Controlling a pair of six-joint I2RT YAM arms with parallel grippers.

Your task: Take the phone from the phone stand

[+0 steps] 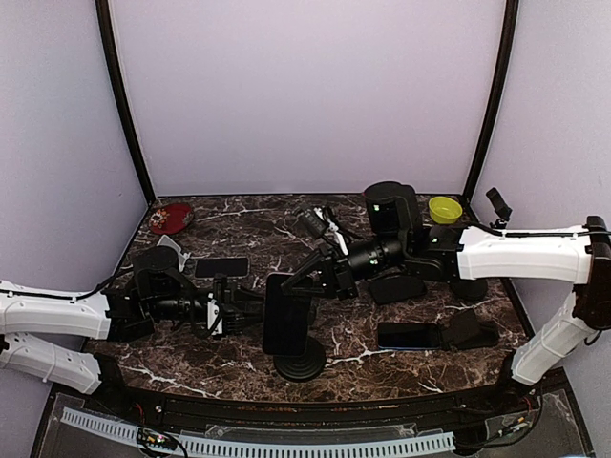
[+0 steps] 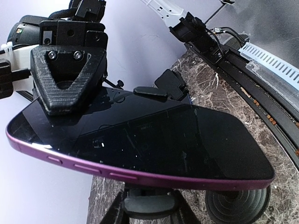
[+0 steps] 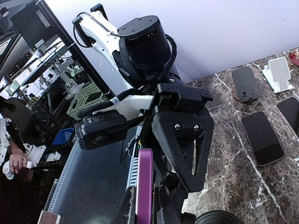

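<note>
Phone [image 1: 284,315] upright over the phone stand [image 1: 300,364], at the middle of the table's [image 1: 401,234] near edge. Your left gripper [image 1: 256,310] is clamped on the stand. Your right gripper [image 1: 310,277] is pinched tight on the top corner, the purple rim showing between its fingers.

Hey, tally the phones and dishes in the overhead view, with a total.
Dark glass phones: 4 (purple-edged phone on black round-based stand, flat phone at left, two flat phones at right)
Dishes: 2 (red plate, yellow-green bowl)
Total: 6
</note>
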